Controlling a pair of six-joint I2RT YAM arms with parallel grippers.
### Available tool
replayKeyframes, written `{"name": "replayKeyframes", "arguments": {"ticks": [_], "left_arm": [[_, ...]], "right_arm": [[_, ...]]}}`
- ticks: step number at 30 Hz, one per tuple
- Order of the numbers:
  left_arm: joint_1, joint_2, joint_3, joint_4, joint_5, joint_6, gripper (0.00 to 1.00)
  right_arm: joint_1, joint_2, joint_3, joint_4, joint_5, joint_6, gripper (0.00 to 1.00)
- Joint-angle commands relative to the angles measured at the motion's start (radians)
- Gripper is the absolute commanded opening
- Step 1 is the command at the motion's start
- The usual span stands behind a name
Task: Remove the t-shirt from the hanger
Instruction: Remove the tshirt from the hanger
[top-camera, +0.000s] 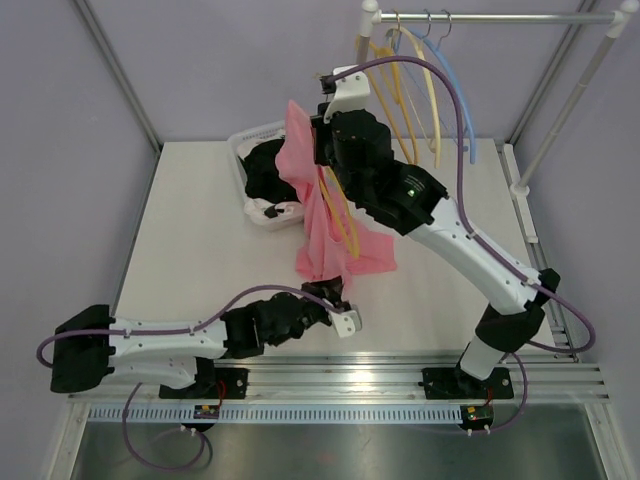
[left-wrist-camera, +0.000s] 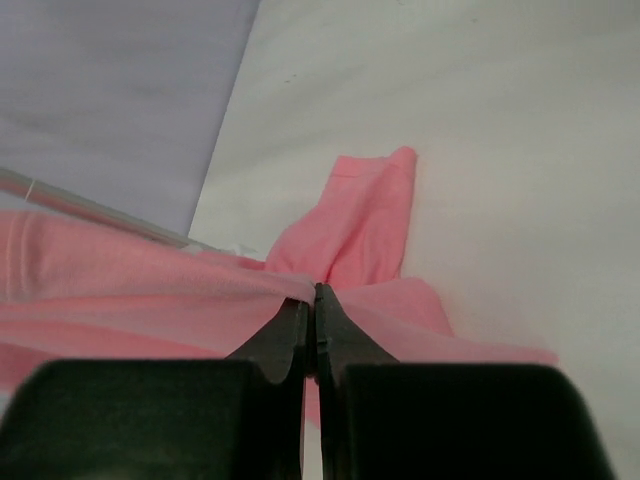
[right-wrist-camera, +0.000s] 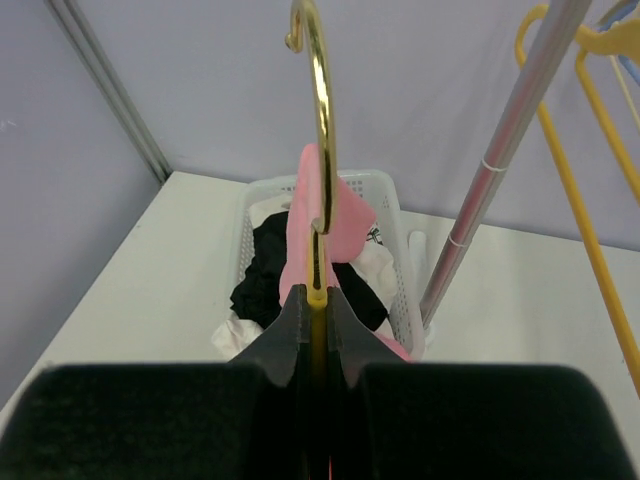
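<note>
At the far left of the counter, a white basket of dark clothes sits just behind the hanging cloth. A rail with spare yellow and blue hangers stands at the far right, close beside the raised arm. The right pincer is closed on the neck of the yellow hanger, holding it upright above the counter. The pink t-shirt drapes from it. Its lower end is pinched tight in the left pincer, low near the front edge.
</note>
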Motion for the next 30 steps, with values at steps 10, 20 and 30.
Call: {"name": "replayKeyframes", "arguments": {"ticks": [10,20,30], "left_arm": [[0.394,-0.250,0.069,0.031,0.162,-0.397,0.10],[0.577,-0.253,0.021,0.118,0.286,-0.555,0.79],[0.646,-0.272,-0.028,0.195,0.551,-0.627,0.99]], "right_arm": [[-0.007,-0.322,-0.277,-0.017,-0.237,0.117,0.00],[-0.007,-0.577,-0.513,0.077,-0.394,0.171,0.00],[-0.007,-0.637,-0.519,0.120,-0.417,0.149,0.00]]}}
